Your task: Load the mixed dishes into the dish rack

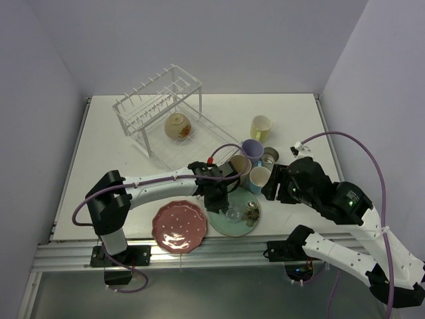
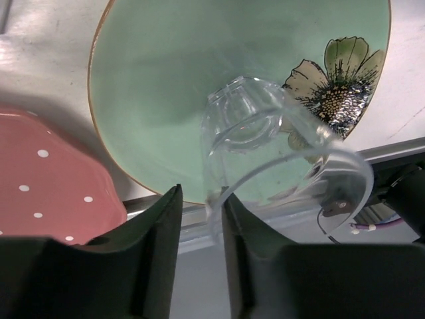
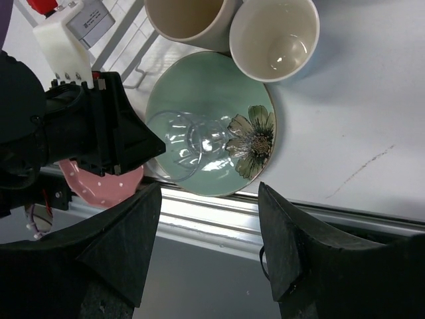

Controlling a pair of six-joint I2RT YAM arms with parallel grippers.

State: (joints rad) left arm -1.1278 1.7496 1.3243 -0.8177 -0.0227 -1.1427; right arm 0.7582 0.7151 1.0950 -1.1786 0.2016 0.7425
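Left tool (image 2: 202, 199) pinched narrow, arm outstretched; right tool (image 3: 209, 189) spread wide, arm bent.

Plates: two, pink plate (image 1: 179, 226) left of green plate (image 1: 229, 230), both at the near edge.
Cups: four, yellow cup (image 1: 261, 126), lavender cup (image 1: 252, 149), beige cup (image 1: 240, 166), light-blue cup (image 1: 259, 178), right of centre.
Glass (image 1: 232, 214): one, at the green plate.
Grey pot (image 1: 269, 157): one, right of the lavender cup.
Bowl (image 1: 178, 126): one, in the rack.
Rack (image 1: 143, 109): one, far left.

a white table (image 1: 106, 166) (metal rail (image 1: 199, 252) in front).
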